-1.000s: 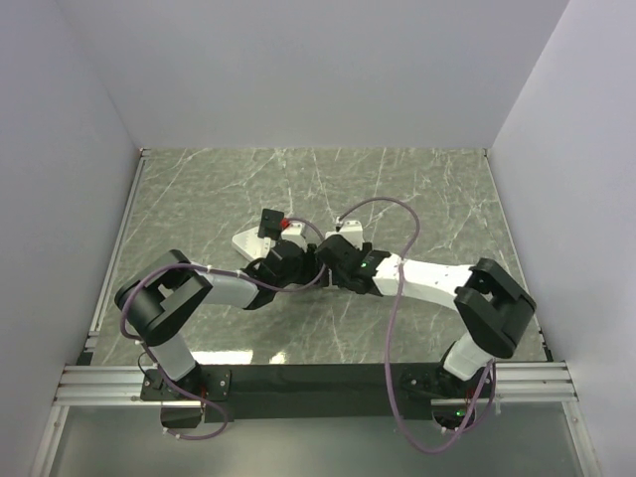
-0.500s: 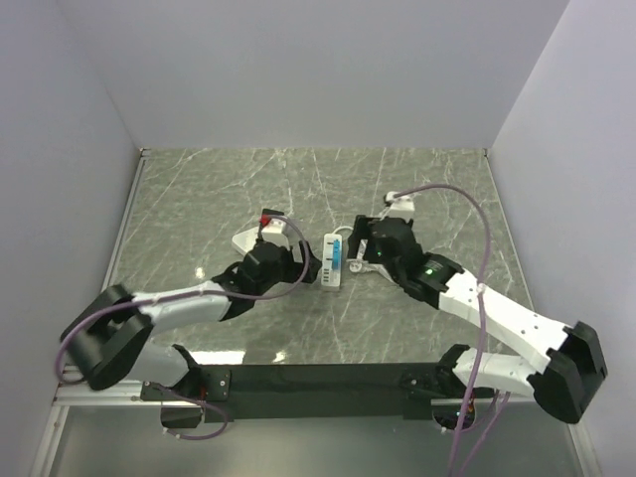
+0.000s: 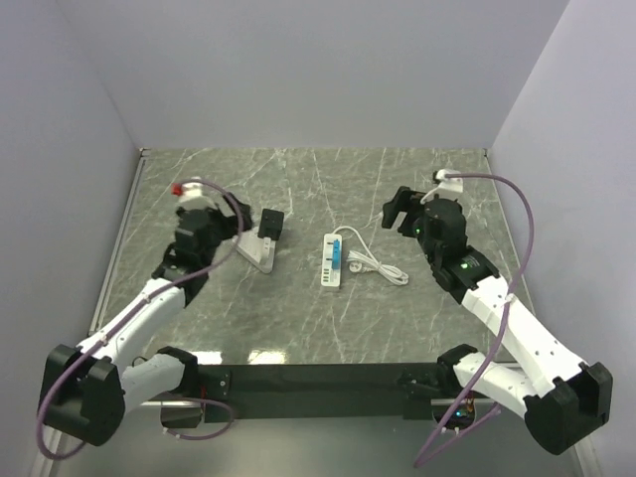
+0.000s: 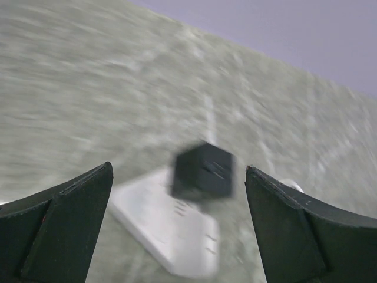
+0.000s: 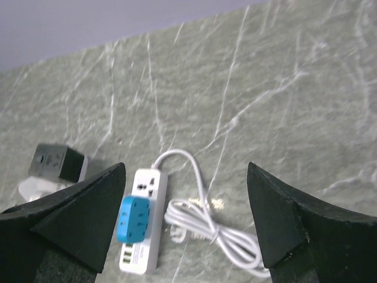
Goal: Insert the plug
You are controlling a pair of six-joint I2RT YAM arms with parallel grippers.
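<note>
A white power strip (image 3: 333, 262) lies mid-table with a blue plug adapter (image 3: 337, 248) seated in one of its sockets. Both show in the right wrist view, the strip (image 5: 143, 239) and the adapter (image 5: 134, 219). The strip's coiled white cord (image 3: 379, 266) lies to its right. My left gripper (image 3: 214, 237) is open and empty at the left, pointing at a black cube adapter (image 4: 203, 171). My right gripper (image 3: 399, 211) is open and empty at the back right, well above and behind the strip. The fingers of both are wide apart in the wrist views.
A second white strip (image 3: 252, 251) lies left of centre with the black cube adapter (image 3: 270, 224) on it. It is blurred in the left wrist view (image 4: 171, 230). The table's metal rail (image 3: 119, 248) runs along the left edge. White walls enclose the table.
Both arms have pulled away from the centre, the left toward the left side and the right toward the back right. The power strip with the blue adapter is uncovered and lies free.
</note>
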